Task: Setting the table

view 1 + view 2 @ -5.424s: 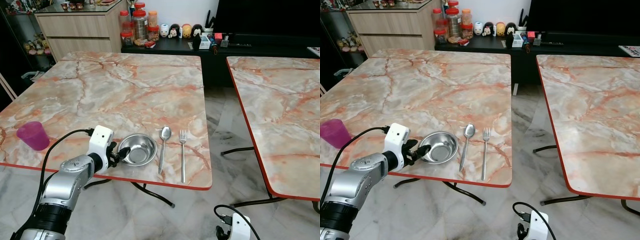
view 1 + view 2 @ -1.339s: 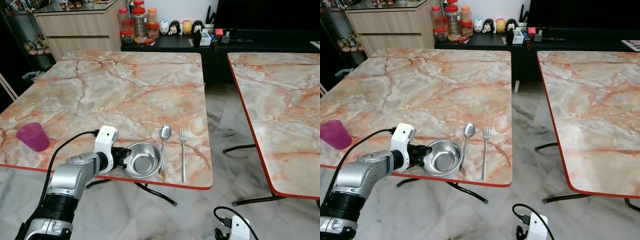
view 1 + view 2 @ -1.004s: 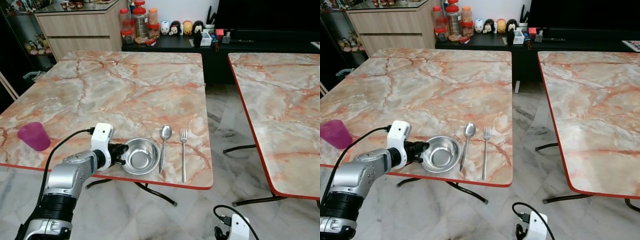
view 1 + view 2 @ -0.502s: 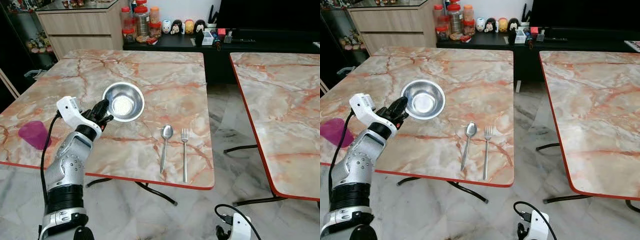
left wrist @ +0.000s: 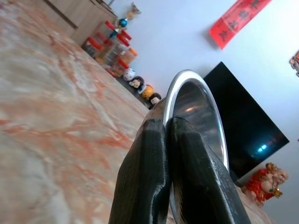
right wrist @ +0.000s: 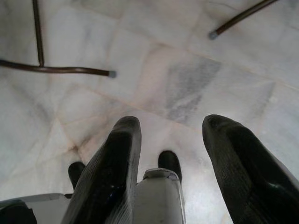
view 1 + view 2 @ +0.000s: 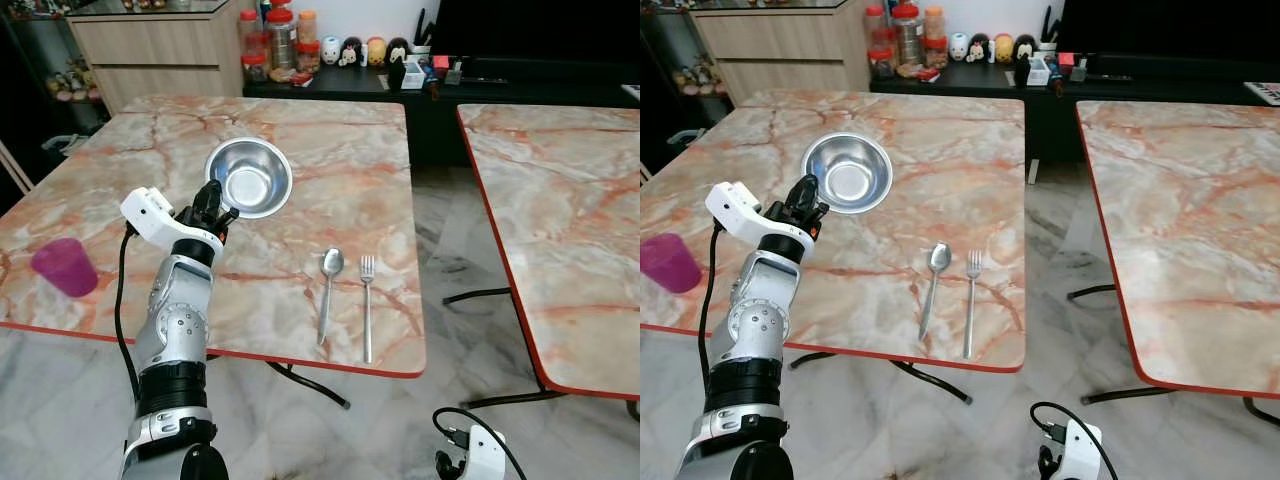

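The left gripper point(image 7: 212, 205) pinched the bowl point(image 7: 249, 190) by its rim, held aloft in mid-frame, up-left of the spoon point(image 7: 328, 292) and fork point(image 7: 366, 305)

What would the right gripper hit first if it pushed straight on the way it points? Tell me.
The right gripper hangs open, pointing down at the marble floor; the floor would probably come first, with nothing seen between.

Two orange-veined marble tables point(image 7: 300, 140) point(image 7: 560, 220) stood on grey marble floor point(image 7: 450, 250); wooden cabinet point(image 7: 150, 50), black TV bench point(image 7: 480, 85) behind.
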`<state>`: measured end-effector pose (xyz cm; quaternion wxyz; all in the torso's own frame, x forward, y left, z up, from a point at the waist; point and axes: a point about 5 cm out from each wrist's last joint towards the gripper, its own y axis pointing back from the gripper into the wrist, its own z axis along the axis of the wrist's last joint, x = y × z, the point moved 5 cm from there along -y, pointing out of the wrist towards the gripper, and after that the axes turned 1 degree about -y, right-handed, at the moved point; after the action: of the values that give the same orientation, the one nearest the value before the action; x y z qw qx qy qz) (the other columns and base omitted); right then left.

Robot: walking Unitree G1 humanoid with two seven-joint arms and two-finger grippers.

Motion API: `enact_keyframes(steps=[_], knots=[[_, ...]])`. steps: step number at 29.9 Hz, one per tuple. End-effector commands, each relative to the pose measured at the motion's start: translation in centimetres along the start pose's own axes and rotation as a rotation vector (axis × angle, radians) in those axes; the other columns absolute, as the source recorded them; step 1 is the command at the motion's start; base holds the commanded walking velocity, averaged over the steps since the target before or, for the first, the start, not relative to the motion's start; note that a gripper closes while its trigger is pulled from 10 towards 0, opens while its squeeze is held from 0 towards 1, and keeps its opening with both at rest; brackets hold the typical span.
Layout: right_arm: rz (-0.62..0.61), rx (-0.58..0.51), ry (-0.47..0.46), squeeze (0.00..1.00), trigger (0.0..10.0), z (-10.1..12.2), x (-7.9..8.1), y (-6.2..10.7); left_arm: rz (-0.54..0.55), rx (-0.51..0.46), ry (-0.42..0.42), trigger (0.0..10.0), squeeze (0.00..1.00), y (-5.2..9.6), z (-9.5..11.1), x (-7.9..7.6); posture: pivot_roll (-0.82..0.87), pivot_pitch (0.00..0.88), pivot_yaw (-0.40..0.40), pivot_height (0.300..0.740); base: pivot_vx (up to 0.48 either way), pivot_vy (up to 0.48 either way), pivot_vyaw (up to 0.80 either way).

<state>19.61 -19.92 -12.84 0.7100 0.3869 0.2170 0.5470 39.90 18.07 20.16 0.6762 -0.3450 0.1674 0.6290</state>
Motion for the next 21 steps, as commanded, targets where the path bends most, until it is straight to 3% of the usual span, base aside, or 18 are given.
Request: enact_keyframes(steps=[1, 8, 21], knots=[[-0.024, 0.011, -0.012, 0.00, 10.0, -0.3, -0.8, 0.1, -0.011, -0.001, 0.001, 10.0, 0.00, -0.5, -0.1, -0.7, -0.02, 0.000, 0.007, 0.728, 0.000, -0.480, -0.54], [-0.029, 0.004, 0.005, 0.00, 10.0, -0.3, -1.1, 0.2, 0.002, -0.031, -0.033, 10.0, 0.00, -0.8, 1.0, -0.4, -0.02, 0.000, 0.009, 0.728, 0.000, -0.480, 0.00], [-0.025, 0.006, 0.015, 0.00, 10.0, -0.4, -1.1, 0.2, 0.007, -0.028, -0.045, 10.0, 0.00, -0.6, 0.8, -0.4, -0.02, 0.000, 0.010, 0.728, 0.000, -0.480, 0.00]])
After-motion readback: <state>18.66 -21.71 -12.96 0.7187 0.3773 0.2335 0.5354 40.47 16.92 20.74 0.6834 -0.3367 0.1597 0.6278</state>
